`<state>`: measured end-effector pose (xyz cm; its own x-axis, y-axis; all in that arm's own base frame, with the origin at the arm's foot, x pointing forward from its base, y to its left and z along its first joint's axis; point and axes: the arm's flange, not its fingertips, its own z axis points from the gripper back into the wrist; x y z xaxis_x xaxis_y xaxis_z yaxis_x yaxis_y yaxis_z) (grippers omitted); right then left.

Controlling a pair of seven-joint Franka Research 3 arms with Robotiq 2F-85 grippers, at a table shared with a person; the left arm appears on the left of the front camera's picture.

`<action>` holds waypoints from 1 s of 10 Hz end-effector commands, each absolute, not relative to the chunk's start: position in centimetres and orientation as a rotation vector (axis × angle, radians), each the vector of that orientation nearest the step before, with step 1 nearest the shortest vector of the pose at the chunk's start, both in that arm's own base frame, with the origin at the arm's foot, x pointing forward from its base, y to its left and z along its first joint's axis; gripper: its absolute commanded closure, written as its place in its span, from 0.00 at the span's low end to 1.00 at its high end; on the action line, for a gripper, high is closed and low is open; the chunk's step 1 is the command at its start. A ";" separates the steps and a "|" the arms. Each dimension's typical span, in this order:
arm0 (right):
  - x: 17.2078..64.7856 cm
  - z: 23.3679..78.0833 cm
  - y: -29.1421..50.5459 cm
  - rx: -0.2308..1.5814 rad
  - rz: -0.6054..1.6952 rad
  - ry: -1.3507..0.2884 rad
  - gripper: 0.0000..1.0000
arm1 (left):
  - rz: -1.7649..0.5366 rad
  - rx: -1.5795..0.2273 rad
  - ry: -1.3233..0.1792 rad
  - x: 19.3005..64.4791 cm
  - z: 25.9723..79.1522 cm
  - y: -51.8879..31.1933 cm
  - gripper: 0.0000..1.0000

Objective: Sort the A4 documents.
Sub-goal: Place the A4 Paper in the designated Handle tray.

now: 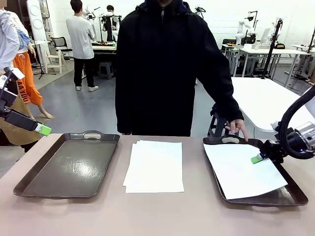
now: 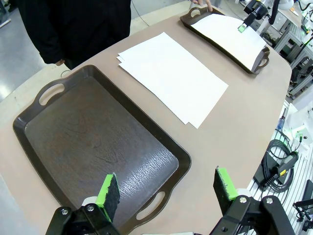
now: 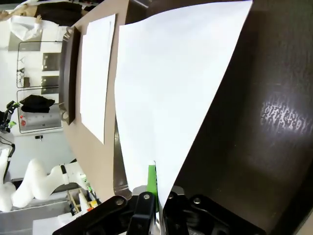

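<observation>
Placement is judged in hand: an A4 sheet (image 1: 243,169) in the tray (image 1: 297,199) at the desk's (image 1: 197,216) right edge is pinched by the closed right gripper (image 1: 257,159); release is needed next. The left gripper (image 2: 166,188) is held wide, empty.

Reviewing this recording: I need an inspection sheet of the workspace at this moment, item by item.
Surface: tan table, carrying two trays and paper.
Job's things: stack of white sheets mid-table; single sheet lying skewed in the right tray; left tray holds no paper.
Clutter: nothing seen.
Hands: left robot hand open, raised near the left tray; right robot hand shut on the single sheet's edge; person's hand on the right tray's far handle.
Cables: black hose looping at the right arm.
Surroundings: person in black at the far side; white table behind.
</observation>
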<state>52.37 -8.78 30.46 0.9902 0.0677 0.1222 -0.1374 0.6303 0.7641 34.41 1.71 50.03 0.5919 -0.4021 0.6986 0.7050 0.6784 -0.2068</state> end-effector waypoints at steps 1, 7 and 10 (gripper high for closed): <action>52.4 30.4 -8.4 0.835 0.097 -0.061 0.99 | -0.694 -0.520 -0.678 34.6 49.8 2.0 0.00; 51.8 30.3 -9.6 0.785 0.008 -0.119 0.99 | -0.694 -0.520 -0.678 34.6 49.8 2.0 0.00; 52.2 30.3 -8.9 0.784 0.050 -0.084 0.99 | -0.694 -0.520 -0.678 34.6 49.8 2.0 0.00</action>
